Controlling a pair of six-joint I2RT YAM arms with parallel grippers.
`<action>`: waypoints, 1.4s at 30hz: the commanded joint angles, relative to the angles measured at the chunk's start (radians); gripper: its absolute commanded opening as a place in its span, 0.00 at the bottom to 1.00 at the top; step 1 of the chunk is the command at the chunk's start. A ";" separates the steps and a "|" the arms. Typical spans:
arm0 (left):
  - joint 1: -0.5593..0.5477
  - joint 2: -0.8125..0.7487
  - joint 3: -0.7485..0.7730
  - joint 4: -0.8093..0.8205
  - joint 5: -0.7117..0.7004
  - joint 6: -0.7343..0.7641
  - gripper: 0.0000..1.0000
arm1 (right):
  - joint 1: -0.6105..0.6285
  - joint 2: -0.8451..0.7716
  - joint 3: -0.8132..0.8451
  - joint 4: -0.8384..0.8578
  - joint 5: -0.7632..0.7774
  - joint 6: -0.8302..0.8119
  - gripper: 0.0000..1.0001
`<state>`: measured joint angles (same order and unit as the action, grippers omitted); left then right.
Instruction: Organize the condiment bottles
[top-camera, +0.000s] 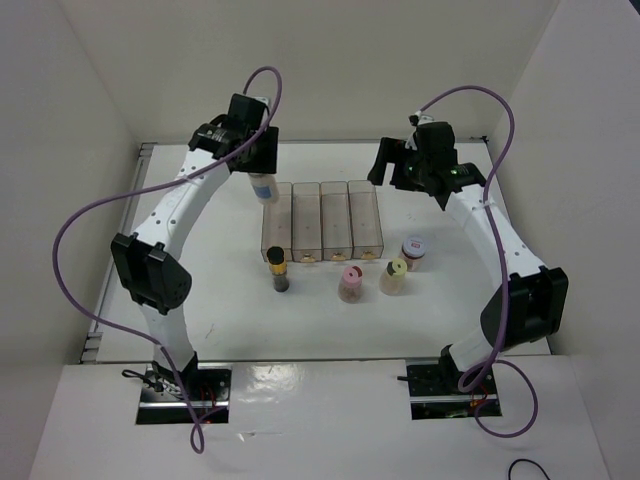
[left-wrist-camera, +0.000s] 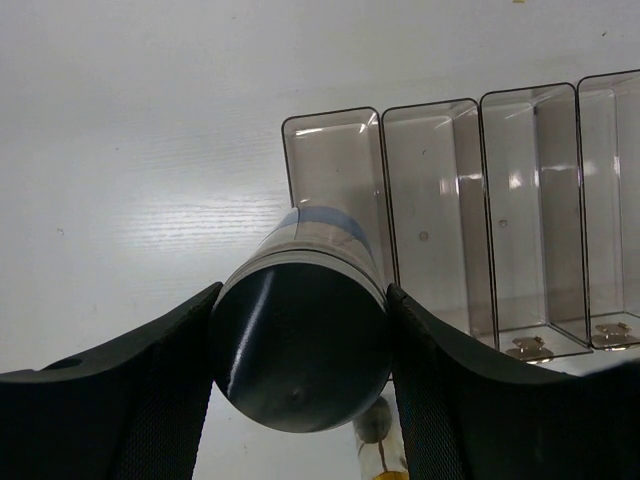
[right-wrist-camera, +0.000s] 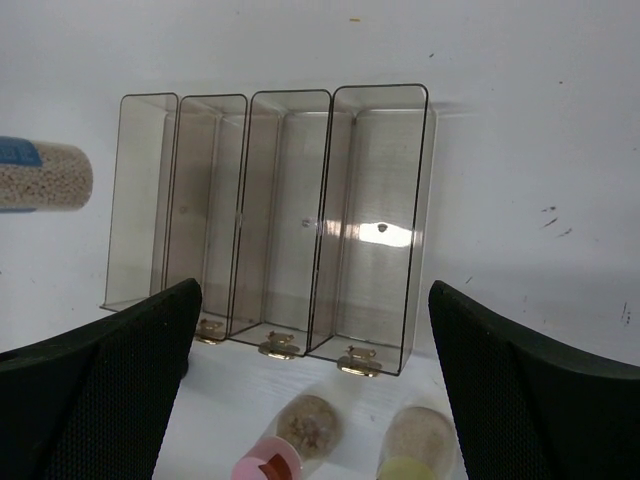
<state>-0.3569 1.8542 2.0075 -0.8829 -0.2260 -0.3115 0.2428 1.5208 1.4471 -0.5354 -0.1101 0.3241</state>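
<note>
White arm links (top-camera: 190, 200), blk joints (top-camera: 150, 272), purple cables (top-camera: 262, 70), blk textured fingers (left-wrist-camera: 120, 400).

My left hand (top-camera: 257, 163) grips the blue bottle (top-camera: 263, 188) by its top. It hangs roughly upright at the far left corner of the rack (top-camera: 322, 222). My right hand (top-camera: 392, 168) hangs empty beyond the rack's far right corner. On the surface (top-camera: 200, 250), in front of the rack, stand the dark bottle (top-camera: 279, 271), pink bottle (top-camera: 350, 284), yellow bottle (top-camera: 394, 276) and red bottle (top-camera: 413, 251), none of them touching.
</note>
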 joint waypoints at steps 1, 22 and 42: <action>-0.001 0.023 0.092 0.042 -0.004 0.029 0.37 | -0.013 -0.028 -0.008 0.025 0.012 -0.002 0.98; -0.010 0.230 0.240 0.022 0.019 0.029 0.37 | -0.050 0.027 -0.037 0.043 -0.017 -0.011 0.98; -0.019 0.310 0.263 0.013 0.001 0.038 0.39 | -0.059 0.045 -0.037 0.043 -0.026 -0.020 0.98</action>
<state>-0.3721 2.1761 2.2192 -0.9089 -0.2119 -0.2878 0.1917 1.5608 1.4124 -0.5266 -0.1307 0.3161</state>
